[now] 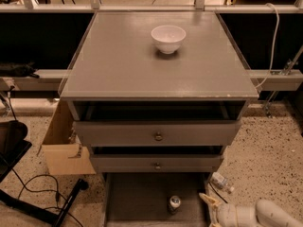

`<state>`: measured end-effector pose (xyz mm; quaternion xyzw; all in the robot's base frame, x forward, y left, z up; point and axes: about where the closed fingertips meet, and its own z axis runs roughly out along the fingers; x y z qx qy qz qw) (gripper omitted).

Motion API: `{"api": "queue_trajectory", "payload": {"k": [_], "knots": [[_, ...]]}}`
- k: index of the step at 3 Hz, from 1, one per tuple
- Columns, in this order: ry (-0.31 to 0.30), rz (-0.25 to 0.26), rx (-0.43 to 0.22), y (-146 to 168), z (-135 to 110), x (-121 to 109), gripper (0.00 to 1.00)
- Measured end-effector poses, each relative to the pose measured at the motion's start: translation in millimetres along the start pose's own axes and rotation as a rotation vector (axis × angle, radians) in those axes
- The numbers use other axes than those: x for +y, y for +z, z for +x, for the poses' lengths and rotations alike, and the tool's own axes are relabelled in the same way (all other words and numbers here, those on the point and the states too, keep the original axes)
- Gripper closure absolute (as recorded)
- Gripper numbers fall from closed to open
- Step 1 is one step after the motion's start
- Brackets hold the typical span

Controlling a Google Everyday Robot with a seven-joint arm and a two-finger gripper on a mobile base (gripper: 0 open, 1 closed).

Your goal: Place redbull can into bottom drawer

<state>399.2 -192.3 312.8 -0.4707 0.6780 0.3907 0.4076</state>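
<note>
The redbull can stands upright on the grey floor of the bottom drawer, which is pulled out below the two knob-fronted drawers. I see its shiny silver top from above. My gripper is at the lower right, at the drawer's right rail, a short way to the right of the can and apart from it. It is open and empty, and its beige fingers point left toward the can.
A white bowl sits on the cabinet top. A cardboard box stands left of the cabinet. A small plastic bottle lies on the floor to the right. Cables and a black stand lie at lower left.
</note>
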Motion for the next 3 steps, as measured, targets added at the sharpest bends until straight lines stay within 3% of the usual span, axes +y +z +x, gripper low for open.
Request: {"api": "queue_trajectory", "payload": {"k": [1, 2, 3], "knots": [[0.015, -0.053, 0.11, -31.6, -35.0, 41.6, 0.0], [-0.012, -0.081, 0.201, -44.1, -83.1, 76.4, 0.0], [-0.037, -0.099, 0.239, -52.5, -101.4, 92.6, 0.0]]}}
